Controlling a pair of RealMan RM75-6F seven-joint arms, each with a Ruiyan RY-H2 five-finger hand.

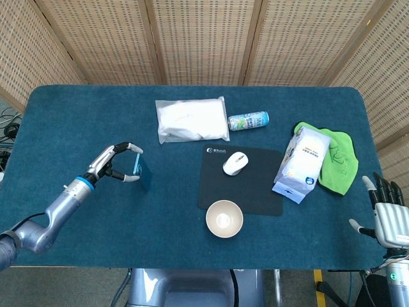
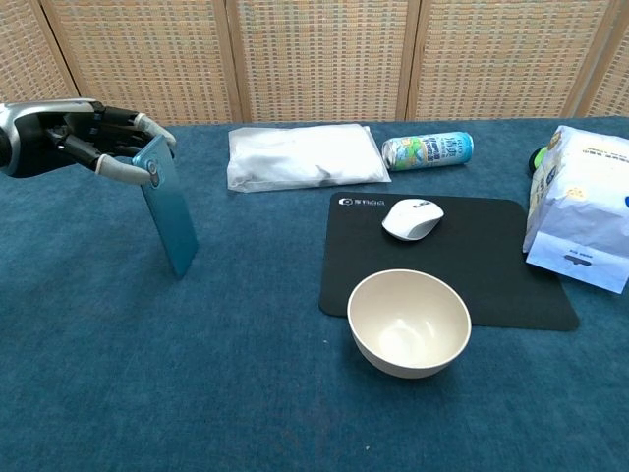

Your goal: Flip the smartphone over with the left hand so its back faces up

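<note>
The smartphone point(image 2: 168, 207) point(image 1: 142, 173) stands on its lower edge on the blue cloth at the left, tilted, with its light blue back and camera facing the right. My left hand point(image 2: 93, 146) point(image 1: 114, 164) pinches its top end between thumb and fingers, the other fingers spread. My right hand point(image 1: 388, 214) hangs off the table's right front corner, fingers apart and empty; the chest view does not show it.
A white plastic bag point(image 1: 192, 119) and a lying can point(image 1: 248, 120) sit at the back. A black mouse pad point(image 1: 255, 192) carries a white mouse point(image 1: 234, 163), with a cream bowl point(image 1: 223, 219) at its front edge. A white packet point(image 1: 301, 163) and green cloth point(image 1: 340, 160) lie right.
</note>
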